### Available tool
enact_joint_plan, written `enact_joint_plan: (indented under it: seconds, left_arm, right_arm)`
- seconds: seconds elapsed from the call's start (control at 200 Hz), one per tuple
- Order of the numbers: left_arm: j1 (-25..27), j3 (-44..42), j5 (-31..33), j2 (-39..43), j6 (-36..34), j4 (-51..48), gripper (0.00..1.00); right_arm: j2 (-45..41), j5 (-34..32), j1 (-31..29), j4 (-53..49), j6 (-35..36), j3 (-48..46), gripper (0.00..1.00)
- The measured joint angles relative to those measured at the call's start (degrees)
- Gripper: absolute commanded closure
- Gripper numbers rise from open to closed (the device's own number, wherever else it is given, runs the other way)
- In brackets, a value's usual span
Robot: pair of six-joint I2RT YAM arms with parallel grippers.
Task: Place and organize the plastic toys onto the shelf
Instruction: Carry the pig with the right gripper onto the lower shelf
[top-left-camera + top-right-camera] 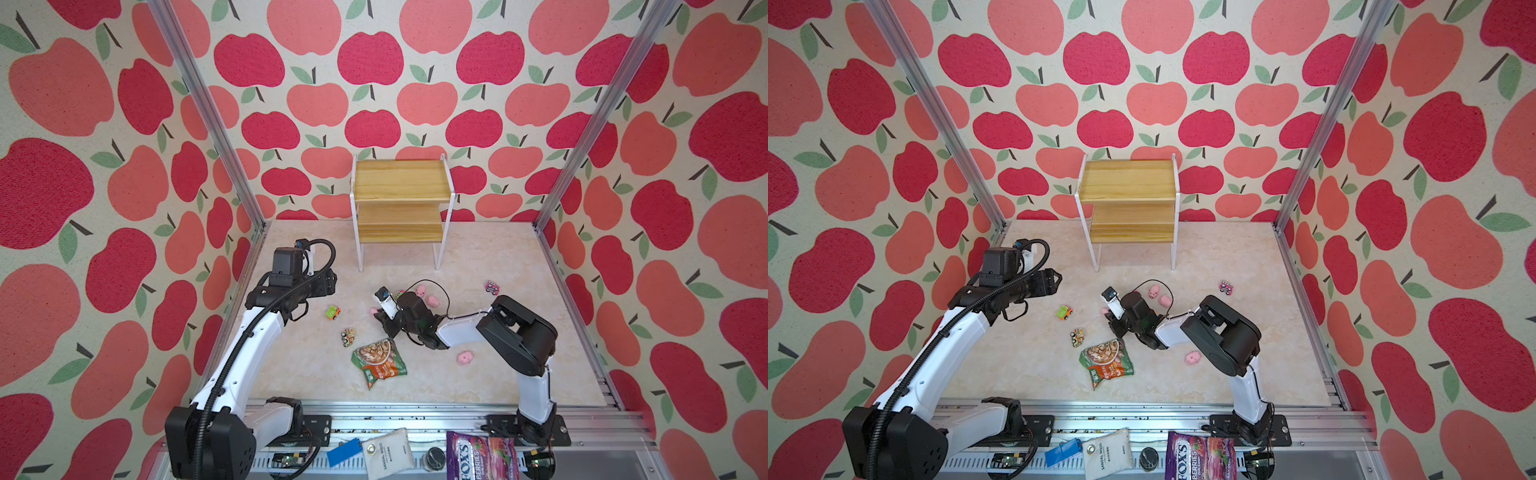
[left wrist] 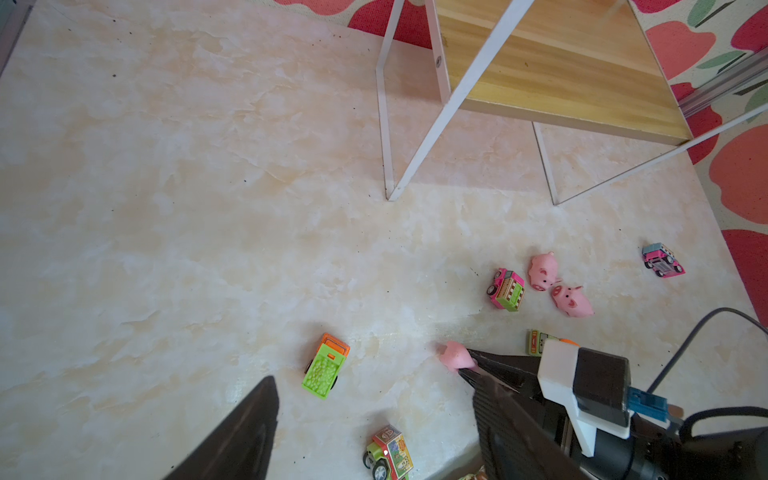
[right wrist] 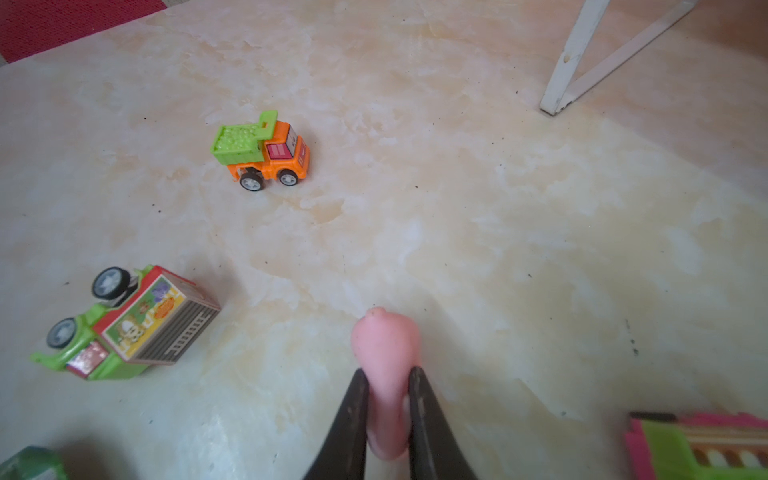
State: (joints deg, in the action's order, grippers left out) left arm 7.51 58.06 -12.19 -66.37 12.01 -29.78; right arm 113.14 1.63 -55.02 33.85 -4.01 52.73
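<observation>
Jaws wide and empty, the left gripper hangs over the left side of the table, nearest the blocky orange-and-green truck. Mid-table, the right gripper pinches a smooth pink pig in narrow jaws. The pig's long axis runs out past the tips, and it looks soft and squeezed. The shelf, bare wooden boards on a thin white frame, stands well behind.

Both top views look steeply down from high in front, taking in the whole table and both arms. The right wrist camera peers close over the right claw at the pink pig between its tips. The left wrist camera, higher behind the left claw, shares that pig and the orange-green truck beyond the right claw.
</observation>
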Motion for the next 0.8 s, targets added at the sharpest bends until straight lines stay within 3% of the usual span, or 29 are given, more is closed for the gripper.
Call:
enact_joint_plan:
  seconds: [0.37, 0.8]
  left_arm:
    - [-1.05, 0.00, -0.24, 0.02, 0.02, 0.00, 0.24]
    - [-1.29, 0.00, -0.70, 1.25, 0.07, 0.02, 0.24]
  right_arm:
    - [-9.33, -3.78, -0.11, -7.34, -1.40, 4.94, 0.82]
    - [-7.61, -19.39, 1.03, -18.40, -11.23, 27.39, 0.82]
